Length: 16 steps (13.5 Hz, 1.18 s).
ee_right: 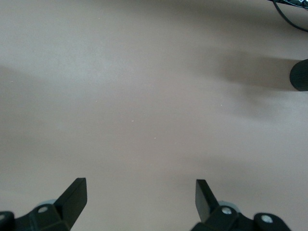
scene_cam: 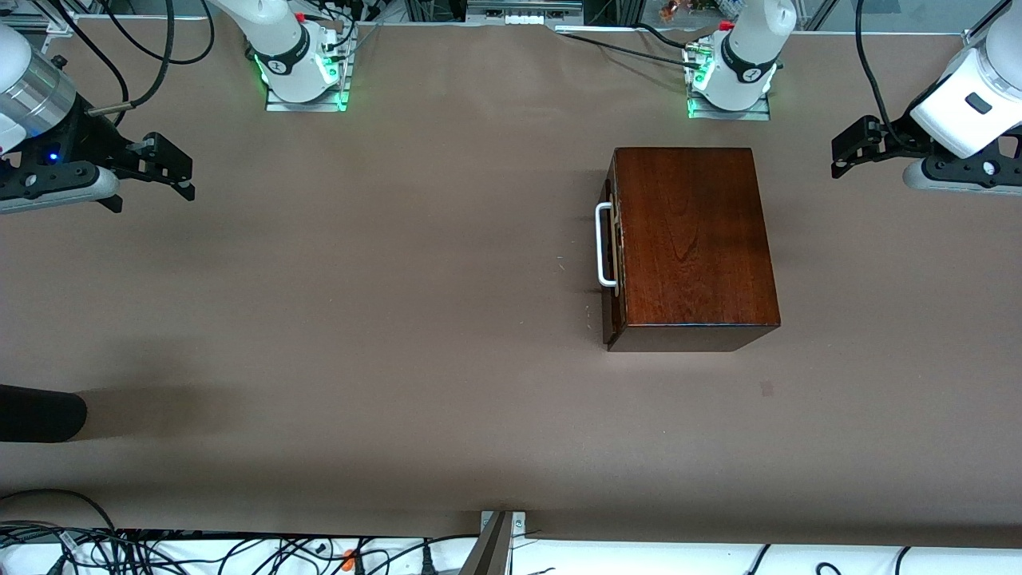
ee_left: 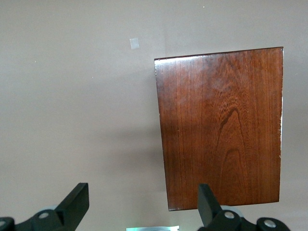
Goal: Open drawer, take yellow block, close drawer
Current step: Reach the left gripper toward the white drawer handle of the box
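Stage: nothing begun | drawer (scene_cam: 611,247) shut in wooden box (scene_cam: 695,239) toward the left arm's table edge, white handle (scene_cam: 603,243) untouched | yellow block unseen, presumably inside | left gripper (scene_cam: 853,152) wide, empty, waiting | right gripper (scene_cam: 172,172) wide, empty

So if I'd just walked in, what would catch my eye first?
Probably the dark reddish-brown wooden box on the brown table, toward the left arm's end, its drawer shut and white handle facing the right arm's end. Then the two open black claws waiting over the table's ends: left claw, right claw.
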Tool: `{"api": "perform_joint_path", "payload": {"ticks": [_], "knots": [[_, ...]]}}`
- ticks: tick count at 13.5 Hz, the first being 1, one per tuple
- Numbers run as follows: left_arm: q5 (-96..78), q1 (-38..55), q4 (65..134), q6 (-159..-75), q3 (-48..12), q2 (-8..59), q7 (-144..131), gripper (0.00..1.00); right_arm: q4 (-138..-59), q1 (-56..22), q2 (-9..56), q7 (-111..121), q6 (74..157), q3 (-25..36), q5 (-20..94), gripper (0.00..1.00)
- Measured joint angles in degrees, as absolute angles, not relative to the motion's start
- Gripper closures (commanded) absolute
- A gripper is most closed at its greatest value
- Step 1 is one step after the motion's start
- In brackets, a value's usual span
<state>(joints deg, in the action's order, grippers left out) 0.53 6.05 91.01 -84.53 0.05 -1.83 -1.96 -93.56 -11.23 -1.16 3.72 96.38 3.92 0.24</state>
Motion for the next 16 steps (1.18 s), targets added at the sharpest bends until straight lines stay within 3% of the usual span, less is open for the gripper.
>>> {"api": "perform_joint_path", "payload": {"ticks": [10,16], "knots": [[0.4,6.2,91.0,-84.6,-0.7,-1.8,-2.3,0.00,-93.6,-11.2,-1.2,3.7,96.4,3.9,0.2,0.00],[0.3,6.7,91.0,-87.5,-14.3,-0.9,-18.4,0.00,-93.6,-11.3,-1.1,3.7,96.4,3.9,0.2,0.00]]}}
